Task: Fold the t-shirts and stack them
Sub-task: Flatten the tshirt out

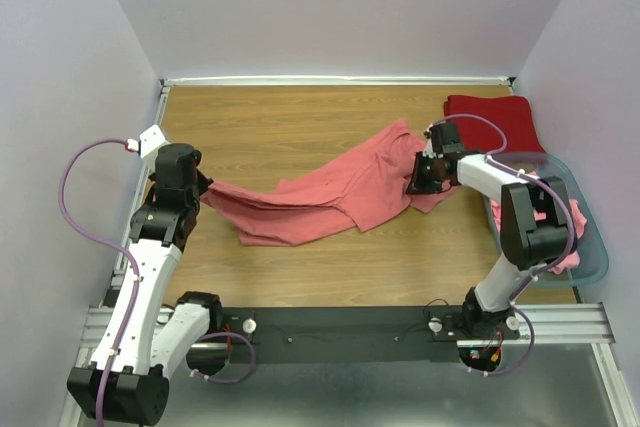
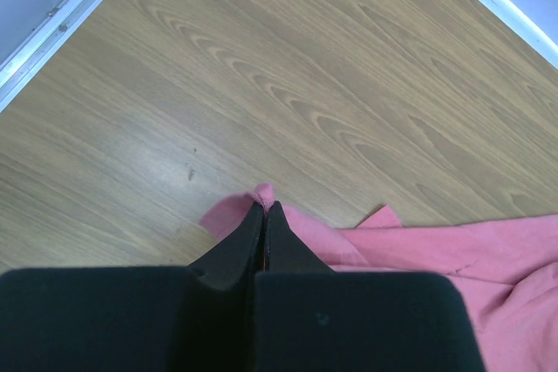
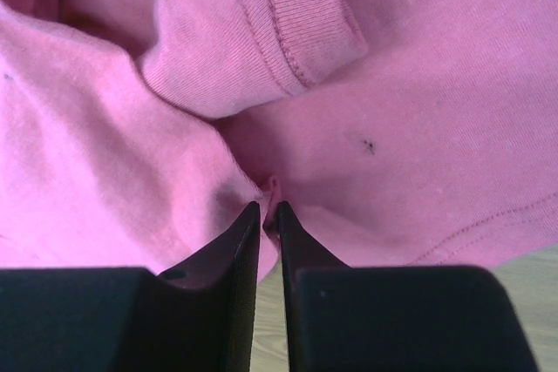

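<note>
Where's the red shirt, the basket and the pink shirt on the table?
red shirt (image 1: 495, 115): top view, its folded middle.
basket (image 1: 600, 245): top view, right rim.
pink shirt (image 1: 335, 187): top view, its middle.

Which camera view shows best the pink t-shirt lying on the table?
The top external view: only there the whole pink t-shirt is visible. The left wrist view shows just one corner of it; the right wrist view shows only close folds.
</note>
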You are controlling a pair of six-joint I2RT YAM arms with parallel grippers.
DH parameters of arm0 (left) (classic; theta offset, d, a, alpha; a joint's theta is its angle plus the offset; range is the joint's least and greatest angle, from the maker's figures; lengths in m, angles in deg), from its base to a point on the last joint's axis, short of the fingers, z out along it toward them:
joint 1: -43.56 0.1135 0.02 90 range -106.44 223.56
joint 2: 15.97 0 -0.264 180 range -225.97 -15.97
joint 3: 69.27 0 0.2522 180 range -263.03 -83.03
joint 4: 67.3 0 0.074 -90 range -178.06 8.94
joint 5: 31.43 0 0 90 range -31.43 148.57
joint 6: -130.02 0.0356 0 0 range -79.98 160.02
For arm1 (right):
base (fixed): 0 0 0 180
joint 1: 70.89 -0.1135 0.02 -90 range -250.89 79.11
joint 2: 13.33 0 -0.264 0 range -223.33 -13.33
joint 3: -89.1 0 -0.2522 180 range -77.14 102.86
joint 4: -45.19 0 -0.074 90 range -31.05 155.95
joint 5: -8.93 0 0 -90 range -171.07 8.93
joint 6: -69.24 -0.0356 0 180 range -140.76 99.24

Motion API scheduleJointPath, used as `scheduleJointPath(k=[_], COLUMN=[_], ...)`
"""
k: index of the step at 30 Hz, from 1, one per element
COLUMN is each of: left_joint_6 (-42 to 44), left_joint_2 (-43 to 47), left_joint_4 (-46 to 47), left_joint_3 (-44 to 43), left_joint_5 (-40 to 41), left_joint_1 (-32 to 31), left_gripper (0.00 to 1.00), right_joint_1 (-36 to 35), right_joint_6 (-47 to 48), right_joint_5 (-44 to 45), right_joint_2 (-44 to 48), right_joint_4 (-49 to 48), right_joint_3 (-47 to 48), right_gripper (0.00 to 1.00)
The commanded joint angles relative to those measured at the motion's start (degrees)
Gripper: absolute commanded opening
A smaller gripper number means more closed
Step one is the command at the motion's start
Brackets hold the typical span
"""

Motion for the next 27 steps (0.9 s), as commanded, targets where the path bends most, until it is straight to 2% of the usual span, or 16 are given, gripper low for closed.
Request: scheduleJointPath(k=[1,2,5,7,10,15,16,18,19,20,24,25,27], left_joint_6=[-0.8,-0.8,-0.8,-1.0,-1.2,-0.4,-0.1,-0.1,-0.2,-0.4,-1.2,-1.0,-0.8], left_joint_2=[-0.2,-0.3,-0.2,-0.3,-1.0,-7.0,-8.3,-11.0,-13.9,-15.5,-24.4,-25.6,-27.9], left_joint_4=[1.4,1.3,1.3,1.3,1.5,2.9,3.6,4.8,5.9,6.3,5.9,5.3,5.3], left_joint_3=[-0.2,-0.2,-0.1,-0.2,-1.6,-9.7,-11.7,-18.4,-20.9,-26.7,-45.4,-52.7,-58.9], left_joint_5=[-0.3,-0.2,-0.2,-0.5,-0.9,0.0,-0.4,-1.1,-1.6,-2.3,-4.6,-4.6,-5.4], left_joint_1=[0.4,0.5,0.4,0.4,0.5,2.6,3.1,4.4,6.1,6.4,10.2,10.8,11.2], left_gripper=[0.00,0.00,0.00,0.00,0.00,0.00,0.00,0.00,0.00,0.00,0.00,0.00,0.00], right_joint_1=[0.4,0.4,0.4,0.4,0.4,1.0,1.7,2.5,3.1,3.2,3.5,3.6,3.6], right_joint_6=[0.2,0.2,0.1,0.0,0.1,3.2,4.5,6.1,7.5,8.2,13.5,14.3,15.9], right_joint_5=[0.9,0.9,0.9,1.1,3.7,18.5,20.8,26.2,27.8,30.4,34.3,35.9,36.6], right_joint_2=[-2.1,-2.3,-2.4,-0.4,5.4,12.4,12.8,13.6,13.6,13.1,9.9,9.0,7.7], right_joint_4=[-1.2,-1.6,-2.4,-2.3,-1.1,8.8,9.9,11.5,11.6,11.6,11.6,11.5,11.5], right_joint_3=[-2.4,-2.6,-3.0,-2.6,-0.8,13.4,20.4,27.0,34.4,37.8,56.2,62.8,68.4], right_gripper=[0.21,0.21,0.12,0.02,0.01,0.01,0.01,0.01,0.01,0.01,0.01,0.01,0.01])
